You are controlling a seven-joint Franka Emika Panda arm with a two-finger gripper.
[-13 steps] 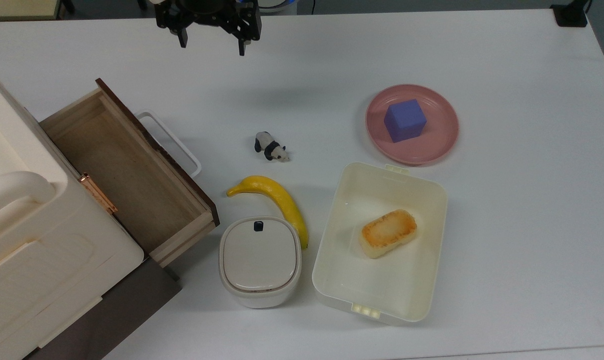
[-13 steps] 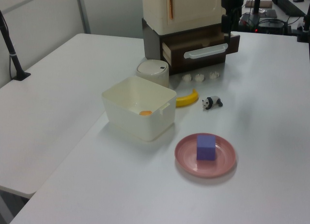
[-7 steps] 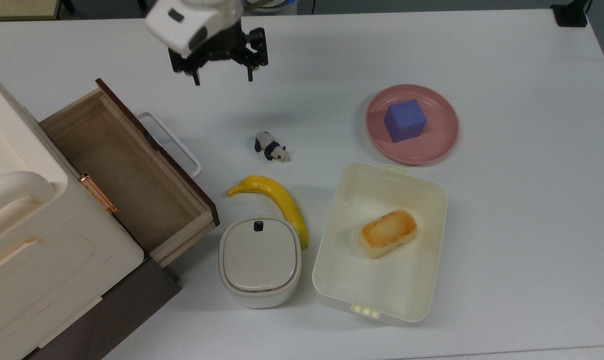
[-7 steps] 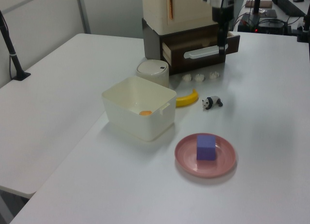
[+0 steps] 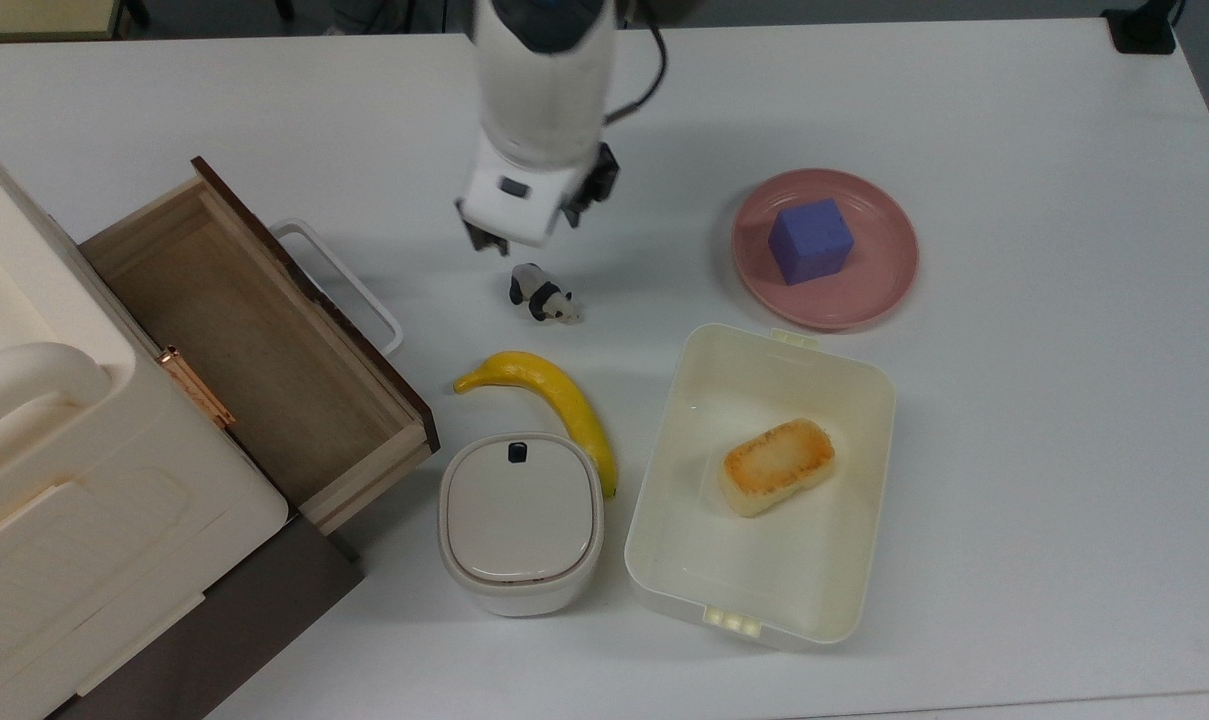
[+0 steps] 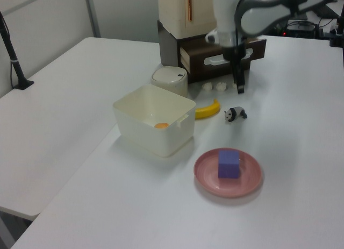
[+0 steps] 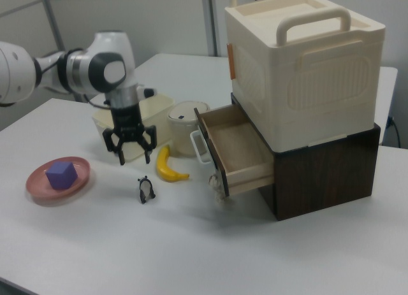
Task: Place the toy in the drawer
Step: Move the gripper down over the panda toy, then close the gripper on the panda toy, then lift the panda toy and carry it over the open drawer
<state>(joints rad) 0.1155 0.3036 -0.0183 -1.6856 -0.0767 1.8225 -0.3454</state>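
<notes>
My gripper (image 7: pixel 134 154) hangs spread-fingered over the panda toy (image 5: pixel 542 294), which stands on the table at the banana's (image 5: pixel 549 395) twelve o'clock. I'd descend straight, straddling its body, before heading for the open drawer (image 5: pixel 254 350).

No readable text, labels, brands or numbers anywhere around me. Small dark mark on lidded bin (image 5: pixel 520 518) carries no legible characters. My arm housing shows a dark patch, unreadable.
</notes>
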